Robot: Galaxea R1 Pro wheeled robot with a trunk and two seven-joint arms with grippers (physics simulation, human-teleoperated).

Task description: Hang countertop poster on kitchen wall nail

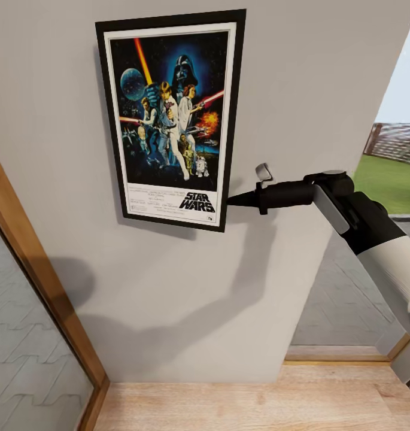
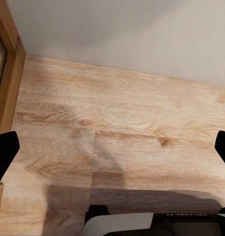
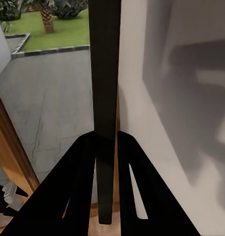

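Poster (image 1: 170,117) is held just off the grey wall (image 1: 324,90), slightly tilted. Right gripper (image 1: 231,200) is pinching its lower right frame edge, fingers (image 3: 82,191) clamped on the thin black rim. Likely light, rigid, slick-framed; an edge grip lets it pivot. Left gripper (image 2: 112,147) is spread wide over the wood floor (image 2: 117,123).

poster (image 1: 169,117): black frame, white border, maybe dark-blue art | wall (image 1: 312,90): grey

The black-framed Star Wars poster (image 1: 170,118) is held upright, slightly tilted, just off the grey wall.
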